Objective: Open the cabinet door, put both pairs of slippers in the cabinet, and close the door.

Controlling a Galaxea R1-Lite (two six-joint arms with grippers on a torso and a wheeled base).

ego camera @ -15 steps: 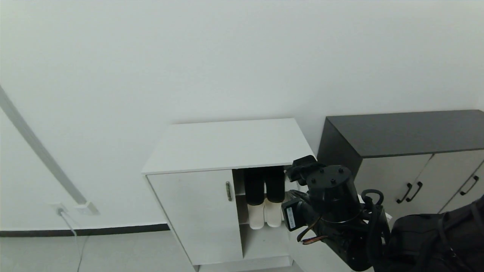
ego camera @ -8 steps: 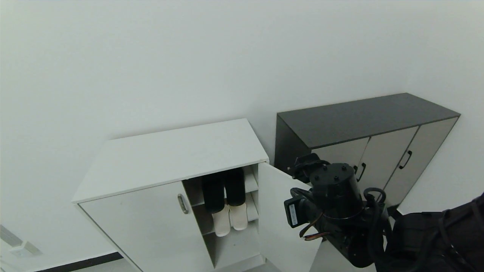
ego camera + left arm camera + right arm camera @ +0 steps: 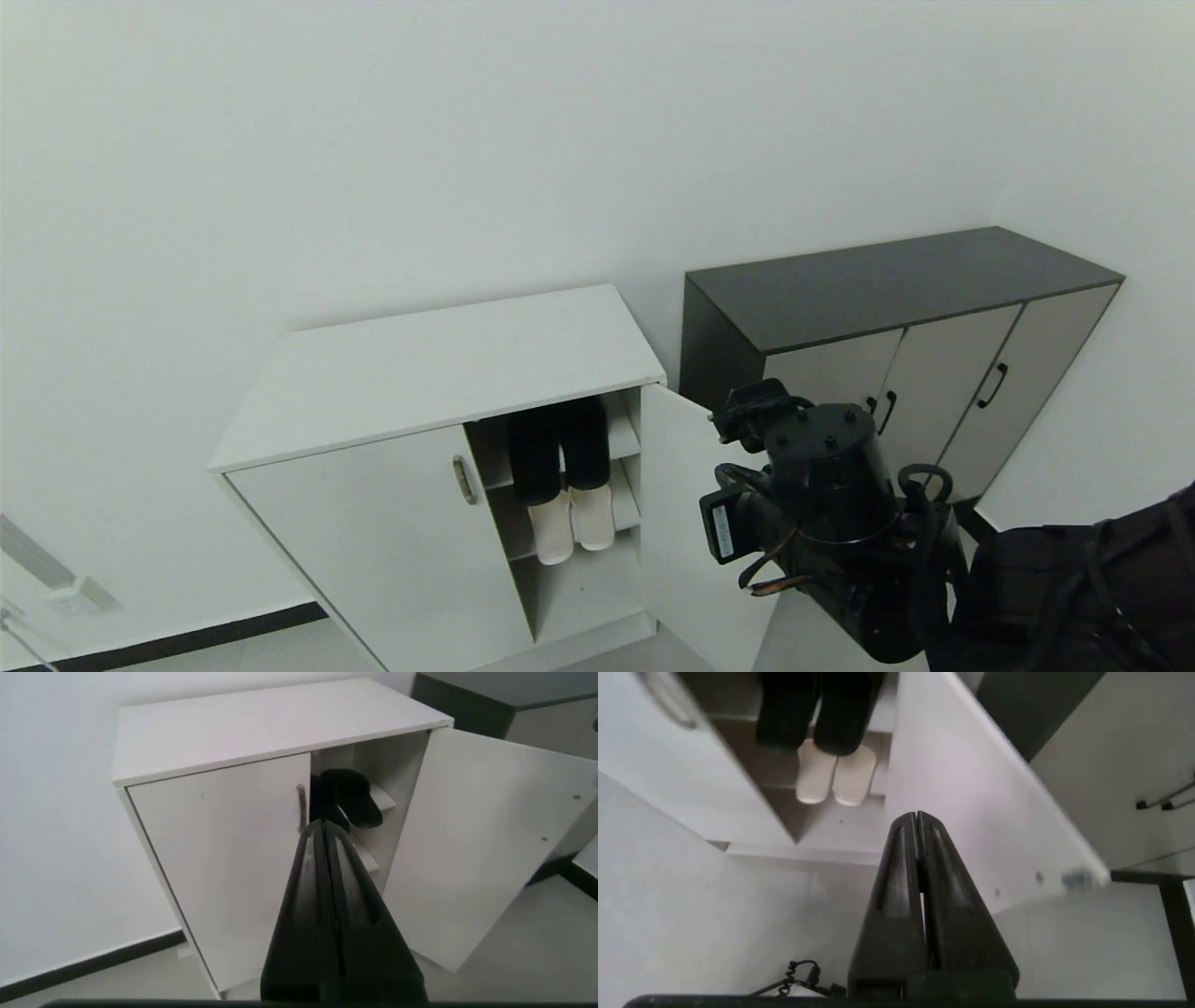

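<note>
Shelved inside the white cabinet (image 3: 448, 369): black slippers (image 3: 557, 446) above, white slippers (image 3: 571, 525) below, so judged down to the last step, shutting the open right door (image 3: 686, 523). Calls for pushing that door round with the right gripper (image 3: 918, 819), fingers pressed together and empty, just beside the panel. Same with the left gripper (image 3: 322, 826): pinched together, empty, facing the cabinet front. From the left wrist, a near look at the shut door's handle (image 3: 301, 807); from the head, the dark cabinet (image 3: 896, 289) alongside.
</note>
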